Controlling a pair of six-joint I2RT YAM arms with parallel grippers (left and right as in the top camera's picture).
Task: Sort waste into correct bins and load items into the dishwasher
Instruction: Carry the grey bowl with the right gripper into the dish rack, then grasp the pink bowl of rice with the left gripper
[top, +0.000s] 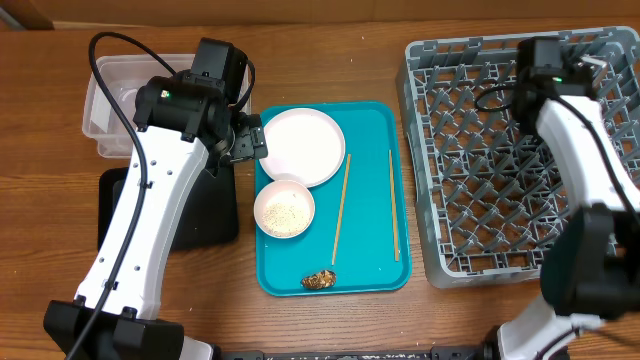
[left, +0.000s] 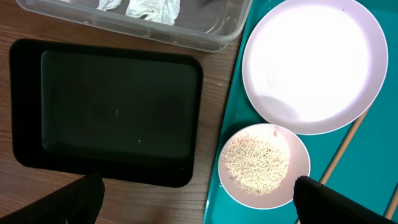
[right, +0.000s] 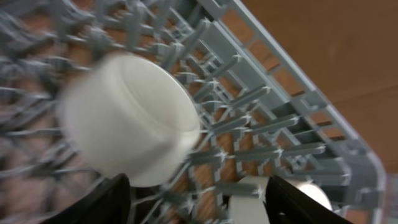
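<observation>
L gripper (left: 199, 183) hovers over the bench (top: 40, 200) betw black tray (left: 112, 112) and teal tray (top: 375, 270), jaws wide apart, nothing betw them. R gripper (right: 198, 182) is over far side of dish rack (top: 480, 200). Its wrist view is blurred, but jaws read as apart. White cup (right: 124, 118) is just ahead of them on the lattice, tipped, mouth toward upper right. It looks loose; can't tell if one pad brushes it.

On teal tray:
- plate (top: 302, 145)
- bowl (top: 284, 210) w/ rice (left: 256, 165), right against plate's near edge
- two chopsticks (top: 341, 208), apart from each other, right of plate
- brown scrap (top: 320, 279) near front rim

Tissue (left: 152, 9) is in clear tub (top: 100, 110).

Handling, my guess:
- plate: stiff, smooth, prob slippery, breakable. It lies flat, so pinch the rim on the side facing L jaws and tilt it up
- bowl: light, but the rice is loose and spills if tipped. Grip the wall at the rim and keep it level till over a bin
- chopsticks: thin, light, roll easily. Pinch across mid-length, one at a time
- scrap: tiny, prob soft. Needs a low, narrow pinch
</observation>
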